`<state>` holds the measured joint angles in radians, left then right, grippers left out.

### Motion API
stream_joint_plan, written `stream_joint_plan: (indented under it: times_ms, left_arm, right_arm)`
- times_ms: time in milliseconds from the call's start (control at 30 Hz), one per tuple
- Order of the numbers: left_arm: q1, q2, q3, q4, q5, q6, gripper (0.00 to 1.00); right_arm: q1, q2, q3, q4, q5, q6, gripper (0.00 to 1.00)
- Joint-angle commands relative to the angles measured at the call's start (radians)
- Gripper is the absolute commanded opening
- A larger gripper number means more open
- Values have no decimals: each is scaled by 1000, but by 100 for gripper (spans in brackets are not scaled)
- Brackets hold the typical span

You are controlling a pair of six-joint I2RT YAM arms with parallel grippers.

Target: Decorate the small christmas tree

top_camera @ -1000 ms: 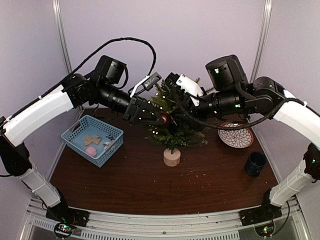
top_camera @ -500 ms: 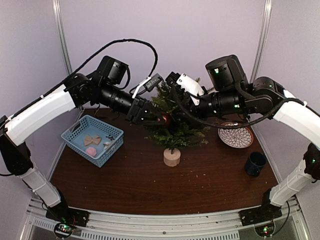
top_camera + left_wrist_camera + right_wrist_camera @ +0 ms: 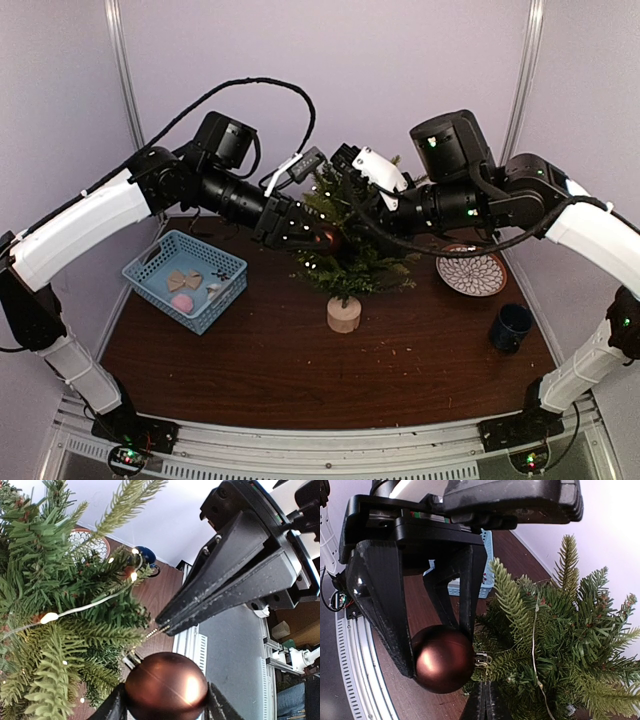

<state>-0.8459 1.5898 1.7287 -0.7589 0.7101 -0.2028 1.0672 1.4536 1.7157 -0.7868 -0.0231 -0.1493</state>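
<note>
Your left gripper (image 3: 312, 238) stands half open, clamped on a brown bauble (image 3: 166, 686); your right gripper (image 3: 167, 624) is pinched shut on its gold cord (image 3: 150, 634); both crowd the small christmas tree (image 3: 350, 258), mid-table towards the back; bare table (image 3: 300, 375) lies in front; the blue basket (image 3: 160, 290), left, holds small ornaments (image 3: 185, 282); a patterned plate (image 3: 472, 272) and dark mug (image 3: 511, 327) sit right.

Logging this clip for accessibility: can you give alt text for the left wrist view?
A shiny brown ball sits clamped in the left gripper, while the shut right gripper pinches its gold cord beside a lit green tree.
</note>
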Motion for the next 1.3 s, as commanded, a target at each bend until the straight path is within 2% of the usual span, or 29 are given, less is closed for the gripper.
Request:
stream_joint_plan:
  times_ms: [0,167,667,933,1267]
  left_arm:
    - [8,-25,-10,37,21,16,25]
    - [8,-40,-32,75,50,0,25]
    - [24,-33,-36,81,16,-14,24]
    - [25,-33,-50,87,17,-20,24]
    - [25,-42,-50,109,55,-21,24]
  right_arm:
    - [-3,-7,17,36,-13,10,4]
    - [-3,-5,16,37,-12,11,4]
    - [-5,13,25,26,38,7,5]
    - [-7,22,32,27,56,15,10]
    - [-7,-14,19,60,26,7,5]
